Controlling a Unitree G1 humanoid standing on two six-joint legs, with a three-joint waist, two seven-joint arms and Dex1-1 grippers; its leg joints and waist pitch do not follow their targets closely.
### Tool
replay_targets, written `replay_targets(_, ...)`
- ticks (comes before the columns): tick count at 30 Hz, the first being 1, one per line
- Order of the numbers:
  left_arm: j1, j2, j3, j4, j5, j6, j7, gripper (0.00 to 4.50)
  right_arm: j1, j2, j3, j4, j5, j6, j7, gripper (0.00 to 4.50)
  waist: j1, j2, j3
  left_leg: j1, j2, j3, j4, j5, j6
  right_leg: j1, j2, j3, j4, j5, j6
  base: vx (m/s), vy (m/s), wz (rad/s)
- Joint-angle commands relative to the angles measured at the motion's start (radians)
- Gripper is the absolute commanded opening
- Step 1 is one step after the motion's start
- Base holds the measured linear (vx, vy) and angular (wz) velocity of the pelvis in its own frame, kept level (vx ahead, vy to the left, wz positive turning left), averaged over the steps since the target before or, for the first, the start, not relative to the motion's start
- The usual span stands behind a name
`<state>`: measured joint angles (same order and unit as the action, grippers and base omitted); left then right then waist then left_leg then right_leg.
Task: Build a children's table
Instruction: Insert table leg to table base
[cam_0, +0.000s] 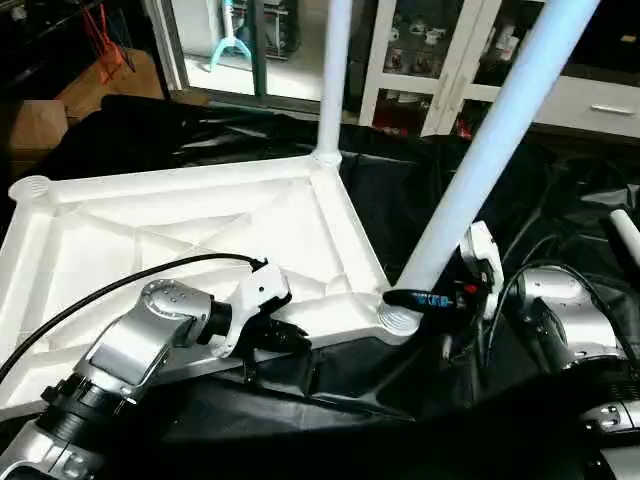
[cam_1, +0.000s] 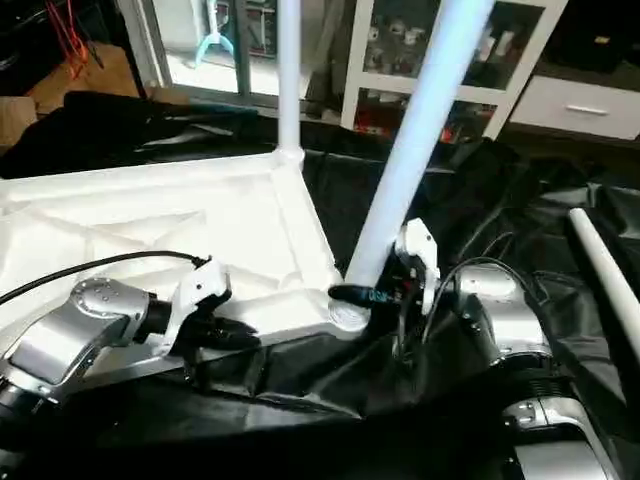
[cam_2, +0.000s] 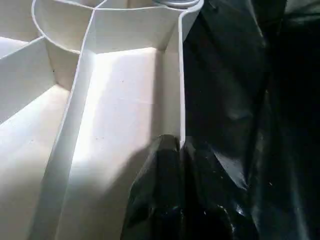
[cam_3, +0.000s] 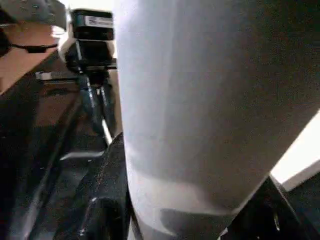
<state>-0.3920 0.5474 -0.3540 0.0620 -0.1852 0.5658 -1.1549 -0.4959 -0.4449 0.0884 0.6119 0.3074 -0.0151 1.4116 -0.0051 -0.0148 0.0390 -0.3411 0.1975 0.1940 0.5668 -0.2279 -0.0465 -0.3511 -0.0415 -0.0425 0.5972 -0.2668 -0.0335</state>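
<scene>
The white tabletop (cam_0: 190, 235) lies underside up on a black sheet, its X ribs showing. One white leg (cam_0: 334, 80) stands upright in the far right corner socket. A second leg (cam_0: 490, 150) rises from the near right corner socket (cam_0: 398, 320), leaning right. My right gripper (cam_0: 418, 298) is shut around this leg just above the socket; black fingers (cam_3: 105, 200) flank the tube. My left gripper (cam_0: 290, 338) is shut on the tabletop's near rim (cam_2: 181, 90), left of that socket. The far left socket (cam_0: 30, 187) is empty.
A loose white leg (cam_1: 605, 265) lies on the black sheet (cam_0: 420, 190) to my right. White shelving (cam_0: 450, 60) and a glass door stand behind. Cardboard boxes (cam_0: 100, 85) sit at the far left. A tripod-like stand is behind the glass door.
</scene>
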Motion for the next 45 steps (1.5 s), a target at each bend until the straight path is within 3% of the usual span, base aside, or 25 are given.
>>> replay_targets(1,-0.005,0.004,-0.014,-0.071,-0.076,-0.014,-0.119,0.00,0.132,-0.030,0.145,0.137,-0.140,0.044,0.030,1.85,0.005,0.016,-0.029,0.005,0.051,-0.019,-0.040,0.107,0.148,0.039,-0.085,0.043,-0.023,0.441,-0.277,0.000,0.000,0.00)
replay_targets(4,-0.004,0.006,-0.015,-0.070,-0.074,-0.014,-0.121,0.00,0.140,-0.012,0.131,0.178,-0.137,-0.007,0.014,1.85,0.011,0.016,-0.030,0.007,0.049,-0.018,-0.040,0.101,0.133,0.038,-0.084,0.044,-0.023,0.433,-0.272,0.000,0.000,0.00)
replay_targets(8,0.000,0.013,-0.015,-0.076,-0.079,-0.010,-0.125,0.00,0.153,-0.001,0.115,0.177,-0.127,-0.022,0.024,1.85,0.012,0.018,-0.030,0.006,0.049,-0.020,-0.040,0.109,0.130,0.038,-0.082,0.043,-0.020,0.455,-0.268,0.000,0.000,0.00)
replay_targets(12,0.002,0.012,-0.015,-0.076,-0.078,-0.010,-0.114,0.00,0.154,0.004,0.115,0.179,-0.136,-0.035,0.005,1.85,0.010,0.017,-0.029,0.008,0.050,-0.020,-0.043,0.073,0.113,0.038,-0.082,0.042,-0.025,0.411,-0.267,0.000,0.000,0.00)
replay_targets(17,-0.016,-0.056,0.001,-0.032,-0.049,0.023,0.012,0.00,0.125,0.066,0.071,0.242,-0.157,-0.051,-0.236,1.85,0.006,0.016,-0.026,0.010,0.051,-0.020,-0.049,0.023,0.089,0.036,-0.086,0.044,-0.034,0.328,-0.273,0.000,0.000,0.00)
replay_targets(18,-0.026,-0.079,0.009,-0.013,-0.042,0.033,0.048,0.00,0.115,0.085,0.054,0.260,-0.155,-0.035,-0.304,1.85,0.003,0.016,-0.021,0.011,0.051,-0.019,-0.053,-0.020,0.074,0.032,-0.088,0.046,-0.041,0.258,-0.276,-0.070,-0.014,-0.01)
replay_targets(20,-0.048,-0.130,0.033,0.019,-0.039,0.068,0.122,0.00,0.095,0.120,0.027,0.293,-0.150,0.009,-0.432,1.85,-0.004,0.013,-0.012,0.016,0.050,-0.021,-0.062,-0.143,0.014,0.026,-0.092,0.050,-0.063,0.004,-0.263,-0.074,-0.014,-0.01)
replay_targets(21,-0.074,-0.184,0.063,0.051,-0.030,0.111,0.210,0.00,0.080,0.142,0.018,0.321,-0.169,0.023,-0.558,1.85,-0.007,0.013,-0.010,0.017,0.050,-0.021,-0.065,-0.171,-0.004,0.022,-0.091,0.052,-0.069,-0.075,-0.257,-0.064,-0.008,0.01)
replay_targets(22,-0.074,-0.184,0.063,0.051,-0.030,0.111,0.210,0.00,0.080,0.142,0.018,0.321,-0.169,0.023,-0.558,1.85,-0.008,0.016,-0.007,0.019,0.051,-0.020,-0.066,-0.182,-0.015,0.018,-0.091,0.053,-0.072,-0.108,-0.253,-0.064,-0.008,0.01)
replay_targets(23,-0.132,-0.297,0.129,0.130,0.008,0.174,0.420,0.00,0.053,0.188,-0.011,0.368,-0.190,0.038,-0.809,1.85,-0.010,0.016,-0.004,0.022,0.049,-0.020,-0.065,-0.218,-0.032,0.012,-0.090,0.054,-0.077,-0.178,-0.244,-0.072,-0.004,0.01)
replay_targets(24,-0.132,-0.297,0.129,0.130,0.008,0.174,0.420,0.00,0.053,0.188,-0.011,0.368,-0.190,0.038,-0.809,1.85,-0.014,0.016,-0.001,0.024,0.048,-0.019,-0.065,-0.231,-0.045,0.008,-0.091,0.056,-0.081,-0.208,-0.240,-0.054,0.004,0.05)
replay_targets(25,-0.182,-0.398,0.191,0.196,0.027,0.181,0.595,0.00,0.035,0.238,-0.043,0.397,-0.185,0.052,-0.990,1.85,-0.009,0.013,0.000,0.033,0.044,-0.019,-0.063,-0.254,-0.054,0.002,-0.092,0.057,-0.088,-0.266,-0.227,-0.054,0.004,0.05)
replay_targets(27,-0.208,-0.453,0.215,0.225,0.022,0.173,0.664,0.00,0.029,0.272,-0.050,0.405,-0.193,0.052,-1.096,1.85,-0.003,0.012,-0.005,0.033,0.042,-0.019,-0.061,-0.247,-0.048,0.001,-0.092,0.059,-0.090,-0.270,-0.211,0.000,0.000,0.00)
replay_targets(29,-0.225,-0.498,0.214,0.244,0.042,0.159,0.727,0.00,0.028,0.314,-0.057,0.404,-0.200,0.053,-1.186,1.85,0.002,0.011,-0.008,0.019,0.040,-0.021,-0.065,-0.208,-0.028,0.007,-0.089,0.059,-0.086,-0.204,-0.183,0.000,0.000,0.00)
replay_targets(31,-0.233,-0.535,0.206,0.257,0.052,0.150,0.748,0.00,0.025,0.355,-0.065,0.405,-0.199,0.058,-1.261,1.85,0.004,0.016,-0.011,0.019,0.039,-0.022,-0.066,-0.196,-0.022,0.006,-0.087,0.057,-0.080,-0.152,-0.173,0.000,0.000,0.00)
replay_targets(34,-0.239,-0.566,0.212,0.268,0.055,0.154,0.766,0.00,0.023,0.391,-0.063,0.408,-0.199,0.044,-1.297,1.85,0.002,0.013,-0.011,0.011,0.040,-0.023,-0.068,-0.189,-0.007,0.010,-0.087,0.053,-0.077,-0.089,-0.172,0.000,0.000,0.00)
replay_targets(41,-0.226,-0.528,0.201,0.265,0.064,0.167,0.754,0.00,0.008,0.399,-0.071,0.395,-0.216,-0.024,-1.321,1.85,-0.002,0.014,-0.010,0.004,0.039,-0.025,-0.071,-0.208,0.007,0.008,-0.093,0.054,-0.082,-0.121,-0.158,0.000,0.000,0.00)
replay_targets(45,-0.199,-0.473,0.158,0.237,0.068,0.104,0.651,0.00,0.004,0.392,-0.070,0.385,-0.205,-0.061,-1.242,1.85,-0.003,0.015,-0.009,-0.001,0.040,-0.025,-0.072,-0.203,0.013,0.007,-0.093,0.053,-0.083,-0.127,-0.153,0.000,0.000,0.00)
